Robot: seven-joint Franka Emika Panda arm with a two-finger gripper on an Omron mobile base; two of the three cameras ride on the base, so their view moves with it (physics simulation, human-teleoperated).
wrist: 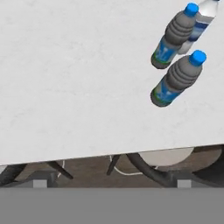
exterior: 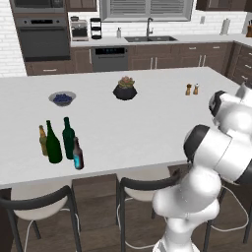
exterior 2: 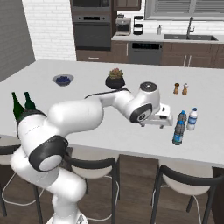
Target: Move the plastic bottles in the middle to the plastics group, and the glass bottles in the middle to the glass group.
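Three small plastic bottles with blue caps and labels stand close together near the counter's front right: one (exterior 2: pixel 178 130) nearest the edge, one (exterior 2: pixel 182 117) behind it, and a clearer one (exterior 2: pixel 191 119) beside them. In the hand view they are at the upper right (wrist: pixel 177 78), (wrist: pixel 173 40), (wrist: pixel 203 17). My gripper (exterior 2: pixel 157 124) hovers just left of them, open and holding nothing. At the counter's left, four glass bottles cluster: a stubby amber one (exterior: pixel 43 140), a tall green wine bottle (exterior: pixel 53 143), a dark green wine bottle (exterior: pixel 68 132), and a short dark bottle with a blue label (exterior: pixel 78 153).
A bowl of blueberries (exterior: pixel 62 98), a potted plant (exterior: pixel 125 89) and two small shakers (exterior: pixel 191 89) sit farther back on the white counter (exterior: pixel 147 123). Stools (exterior: pixel 142 189) stand under its near edge.
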